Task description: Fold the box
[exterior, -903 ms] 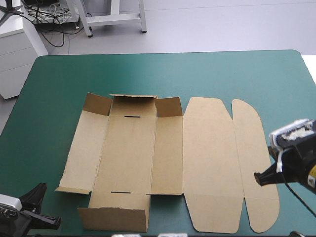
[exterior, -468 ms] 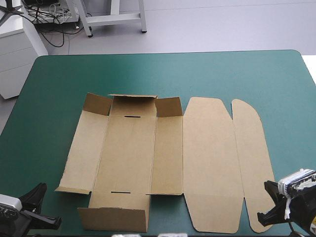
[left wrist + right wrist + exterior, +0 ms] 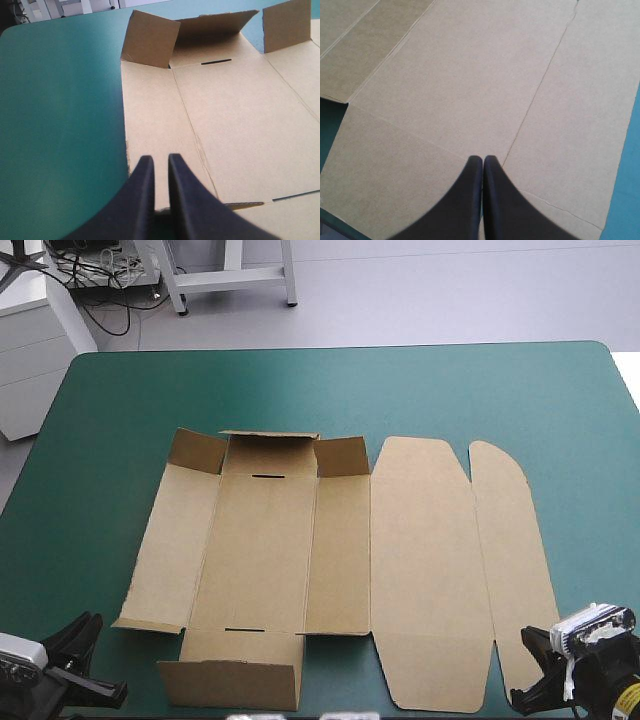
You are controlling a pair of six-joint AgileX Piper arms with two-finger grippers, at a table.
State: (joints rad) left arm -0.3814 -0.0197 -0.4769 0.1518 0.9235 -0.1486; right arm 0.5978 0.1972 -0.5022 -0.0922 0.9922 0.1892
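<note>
Box: lying mid-table, lid panels flat on the right, both end walls standing up.
Hard to see: both arms are running off the near edge.
Left gripper: fingers sitting almost together, gripping nothing, near the box's near left corner.
Right gripper: fingers pressing together, at the lid's near right corner.
Open room: teal-green cover stretching wide beyond the box.

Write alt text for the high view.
A brown box lies opened out on a teal-green table, flaps raised at its far and near ends, lid flat to the right. The left gripper sits at the table's near left corner, the right gripper by the lid's near right corner.
</note>
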